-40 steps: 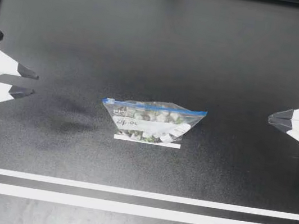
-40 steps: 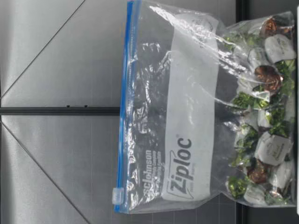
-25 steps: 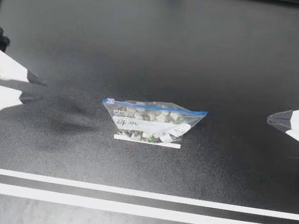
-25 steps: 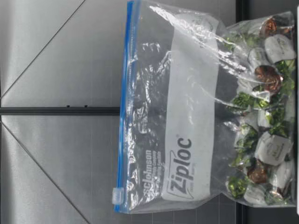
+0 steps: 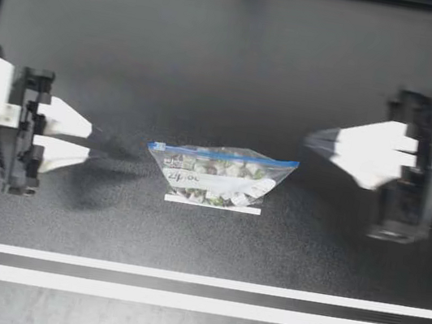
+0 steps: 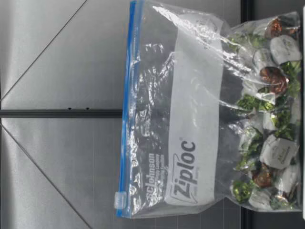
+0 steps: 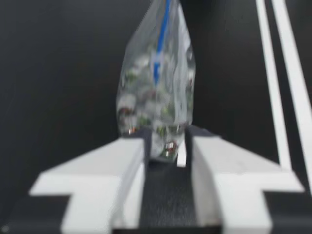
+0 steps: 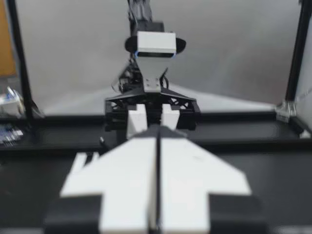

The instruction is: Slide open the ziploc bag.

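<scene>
A clear zip bag [image 5: 218,175] of wrapped candies stands upright at the table's middle, blue zip strip on top. Its small slider [image 5: 158,145] sits at the strip's left end. In the low view the bag [image 6: 195,119] fills the picture, slider [image 6: 120,199] at one end of the blue strip; no gripper shows there. My left gripper [image 5: 92,142] is open, empty, pointing at the bag's slider end from a short way off. The left wrist view has the bag [image 7: 156,92] straight ahead of that gripper [image 7: 165,141]. My right gripper [image 5: 308,140] is shut and empty, just beyond the bag's right end.
A short white tape strip [image 5: 212,204] lies along the bag's near side. Two long white lines [image 5: 197,278] run across the front of the black table. Black frame rails border the table's sides. In the right wrist view my left arm [image 8: 155,73] faces the right gripper [image 8: 157,129].
Both arms have come in from the table's sides toward the bag, the right one farther. The bag has not moved.
</scene>
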`<move>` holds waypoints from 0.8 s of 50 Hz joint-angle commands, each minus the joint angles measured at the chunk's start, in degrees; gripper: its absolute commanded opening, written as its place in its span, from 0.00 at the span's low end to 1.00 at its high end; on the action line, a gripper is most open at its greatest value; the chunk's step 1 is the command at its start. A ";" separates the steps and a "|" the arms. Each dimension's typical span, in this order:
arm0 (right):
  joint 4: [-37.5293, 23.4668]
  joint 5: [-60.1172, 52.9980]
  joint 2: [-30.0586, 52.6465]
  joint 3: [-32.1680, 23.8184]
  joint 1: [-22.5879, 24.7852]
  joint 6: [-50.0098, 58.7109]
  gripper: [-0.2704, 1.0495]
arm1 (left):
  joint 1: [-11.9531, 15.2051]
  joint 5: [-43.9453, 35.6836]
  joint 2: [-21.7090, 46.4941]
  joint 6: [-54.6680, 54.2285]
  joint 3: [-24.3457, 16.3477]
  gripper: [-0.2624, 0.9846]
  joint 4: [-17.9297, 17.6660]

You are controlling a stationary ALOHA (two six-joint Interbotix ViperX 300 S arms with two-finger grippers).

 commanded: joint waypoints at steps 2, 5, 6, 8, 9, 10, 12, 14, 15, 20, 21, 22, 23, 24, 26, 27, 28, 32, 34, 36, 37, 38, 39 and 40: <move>-0.09 0.70 5.89 -5.36 -1.58 -0.18 0.09 | 0.09 -1.49 3.78 -0.09 -2.46 0.31 -0.09; -0.44 1.93 9.23 -7.73 -2.02 -0.44 0.12 | 0.00 -2.02 5.27 -0.09 -3.16 0.43 0.00; -0.53 2.37 10.11 -8.44 -2.20 -0.53 0.13 | 0.09 -2.20 5.71 -0.09 -3.34 0.47 -0.09; -1.14 3.60 12.39 -10.37 -2.46 -1.14 0.16 | 0.09 -2.90 6.77 -0.09 -3.78 0.54 -0.09; -1.32 4.22 13.18 -11.16 -2.55 -1.49 0.17 | 0.09 -3.25 7.21 -0.09 -3.87 0.56 -0.09; -1.58 4.83 14.06 -11.87 -2.64 -1.93 0.19 | 0.00 -3.52 7.65 -0.09 -4.04 0.58 -0.09; -2.02 6.42 16.08 -13.80 -2.64 -3.16 0.24 | 0.09 -4.57 8.70 -0.09 -4.31 0.60 -0.18; -2.11 7.82 17.58 -15.38 -2.64 -4.13 0.29 | 0.09 -5.45 9.67 -0.09 -4.57 0.60 -0.18; -2.11 8.53 18.28 -16.17 -2.64 -4.66 0.32 | 0.09 -6.15 10.37 -0.09 -4.75 0.59 -0.18; -2.11 12.13 22.24 -20.57 -2.64 -7.29 0.50 | 0.09 -9.14 13.10 -0.09 -5.45 0.59 -0.26; -2.11 12.66 22.85 -21.18 -2.64 -7.65 0.53 | 0.09 -9.76 13.71 -0.09 -5.71 0.59 -0.26; -2.11 13.10 23.47 -21.80 -2.64 -8.00 0.56 | 0.09 -10.55 14.50 -0.09 -5.89 0.59 -0.26; -2.20 13.71 24.43 -22.76 -2.64 -8.35 0.60 | 0.09 -11.07 15.03 -0.09 -6.15 0.59 -0.26; -2.11 14.06 25.05 -23.29 -2.64 -8.53 0.62 | 0.09 -11.60 15.64 0.00 -6.33 0.59 -0.26; -2.11 14.94 26.46 -24.70 -2.64 -8.70 0.64 | 0.09 -12.66 17.05 0.09 -7.03 0.59 -0.26; -2.11 15.29 27.07 -25.22 -2.64 -8.70 0.64 | 0.09 -13.01 17.75 0.09 -7.38 0.59 -0.26; -2.20 15.56 27.60 -25.75 -2.64 -8.79 0.64 | 0.00 -13.27 18.37 0.09 -7.65 0.59 -0.26; -2.11 17.23 29.53 -27.77 -2.55 -8.88 0.64 | 0.09 -14.15 20.48 0.09 -8.96 0.58 -0.26; -2.11 18.28 30.41 -28.65 -2.64 -8.88 0.64 | 0.09 -14.15 21.18 0.09 -9.67 0.58 -0.26; -2.20 19.16 31.03 -29.18 -2.64 -8.88 0.64 | 0.09 -14.15 21.62 0.09 -10.11 0.58 -0.26; -2.11 19.51 31.29 -29.44 -2.55 -8.88 0.64 | 0.09 -14.24 21.80 0.18 -10.28 0.58 -0.26; -2.11 20.04 31.64 -29.71 -2.64 -8.79 0.64 | 0.09 -14.15 21.88 0.26 -10.37 0.58 -0.26; -2.20 20.39 31.90 -29.88 -2.55 -8.79 0.64 | 0.09 -14.15 21.88 0.35 -10.46 0.58 -0.35; -2.20 20.74 32.17 -30.06 -2.55 -8.79 0.64 | 0.00 -14.24 21.88 0.35 -10.55 0.58 -0.26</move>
